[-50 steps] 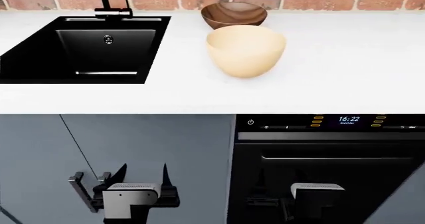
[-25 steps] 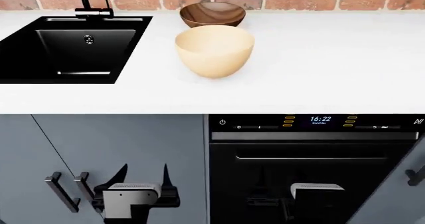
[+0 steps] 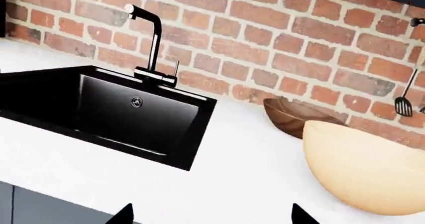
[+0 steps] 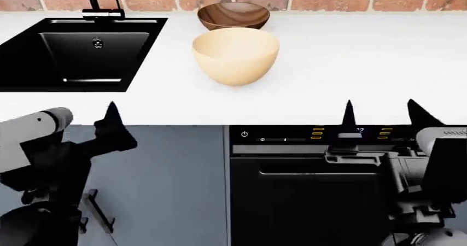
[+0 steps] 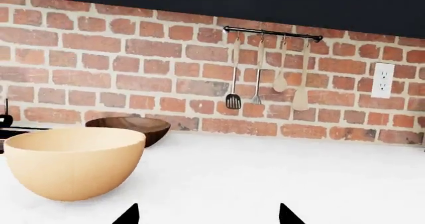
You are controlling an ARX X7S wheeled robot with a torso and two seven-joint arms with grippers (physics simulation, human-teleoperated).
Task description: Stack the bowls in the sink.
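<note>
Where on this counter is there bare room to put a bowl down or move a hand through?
The widest free patch is the white counter right of the cream bowl, back to the brick wall. A narrower bare strip runs between the sink and the cream bowl. It is tight behind the cream bowl, where the wooden bowl sits near the wall.

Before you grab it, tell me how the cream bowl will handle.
The cream bowl looks rigid, so it probably won't flex. Its rounded underside narrows toward the counter, so a sideways push may rock it. The smooth, curved wall could slip between fingers.
</note>
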